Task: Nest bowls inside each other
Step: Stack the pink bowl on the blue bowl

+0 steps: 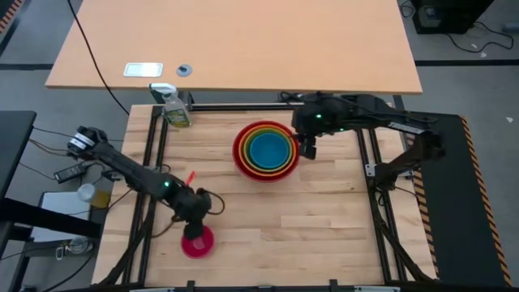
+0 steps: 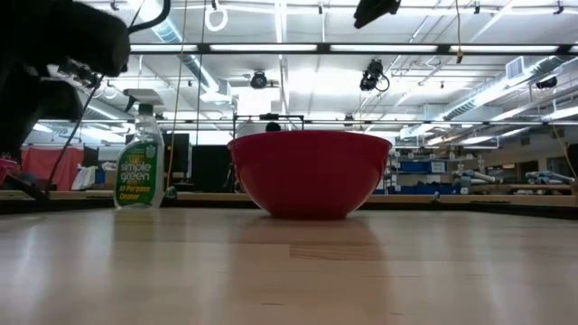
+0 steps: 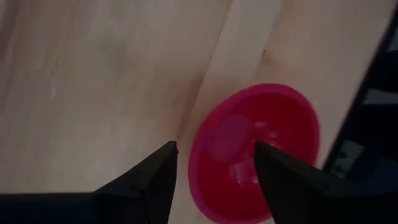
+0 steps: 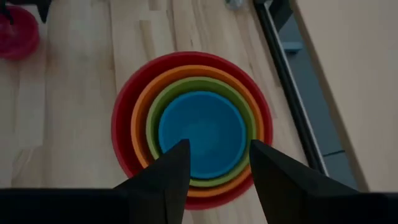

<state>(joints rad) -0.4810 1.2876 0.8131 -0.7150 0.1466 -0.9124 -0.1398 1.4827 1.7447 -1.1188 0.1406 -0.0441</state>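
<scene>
A stack of nested bowls (image 1: 266,150) stands on the wood table midway between left and right: red outermost, then orange, lime green, and blue (image 4: 202,134) innermost. The red bowl (image 2: 309,176) rests on its base. A small magenta-pink bowl (image 1: 197,242) sits alone near the table's front left, mouth up. My left gripper (image 3: 214,158) hovers open just above it, one finger beside the rim and the other over the hollow (image 3: 255,152). My right gripper (image 4: 217,155) is open and held above the stack's right side (image 1: 307,148), with nothing between its fingers.
A spray bottle of green liquid (image 1: 174,109) stands at the table's far left corner (image 2: 140,162). Dark frame rails (image 1: 369,162) run along the left, right and far sides. Bare wood (image 1: 324,227) lies between the pink bowl and the stack.
</scene>
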